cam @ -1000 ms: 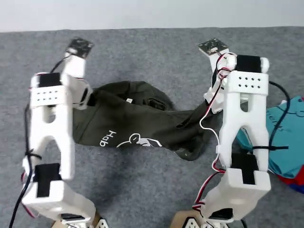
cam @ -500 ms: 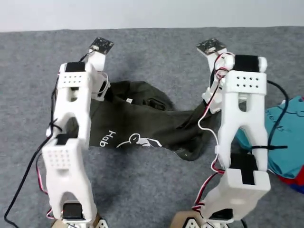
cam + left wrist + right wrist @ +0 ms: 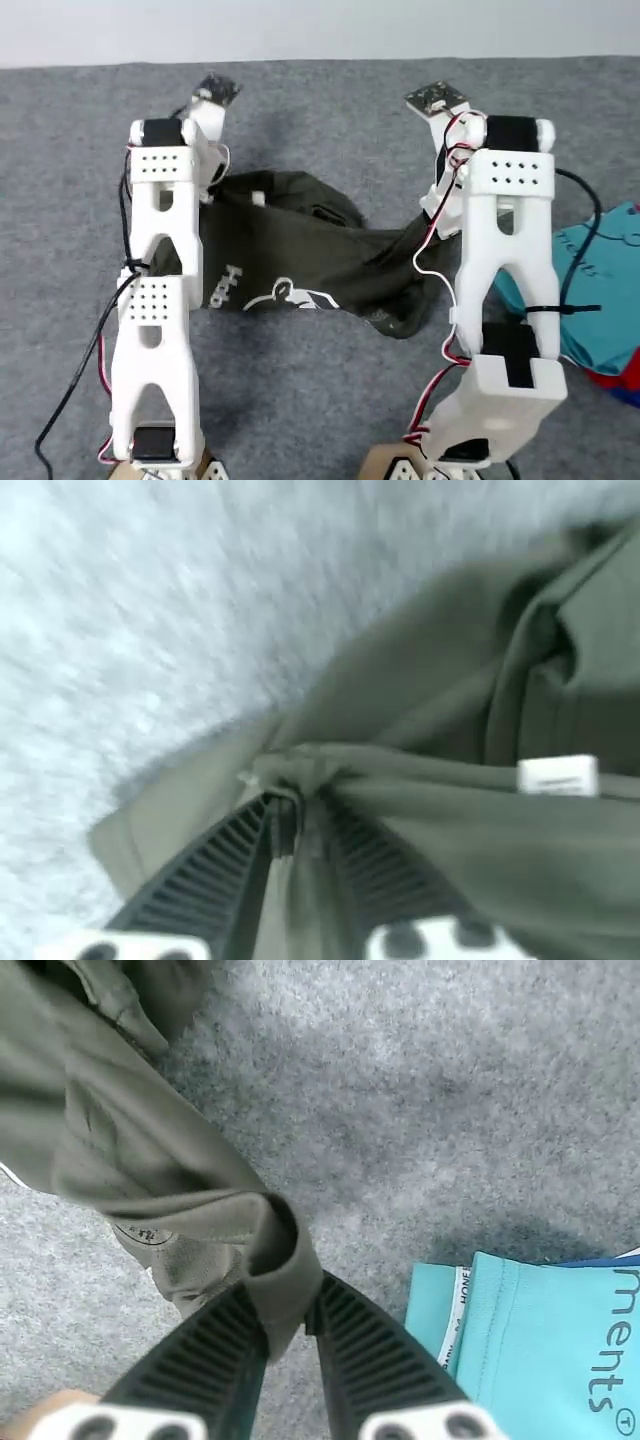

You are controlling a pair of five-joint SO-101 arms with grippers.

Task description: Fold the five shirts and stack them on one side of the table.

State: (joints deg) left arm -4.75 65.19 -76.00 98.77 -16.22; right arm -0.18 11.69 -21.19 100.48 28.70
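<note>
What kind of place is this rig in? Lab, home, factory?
Likely a lab or workshop bench: grey felt-like table cover, two white arms with loose wiring, an olive shirt and a teal shirt as test pieces.

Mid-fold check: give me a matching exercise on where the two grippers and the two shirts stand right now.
1 left gripper
2 right gripper
3 teal shirt
4 olive shirt

A lying loose, not gripped
B held at both ends
C shut on the end by the white tag
D shut on the end by the teal shirt

Pairs: 1C, 2D, 3A, 4B
</note>
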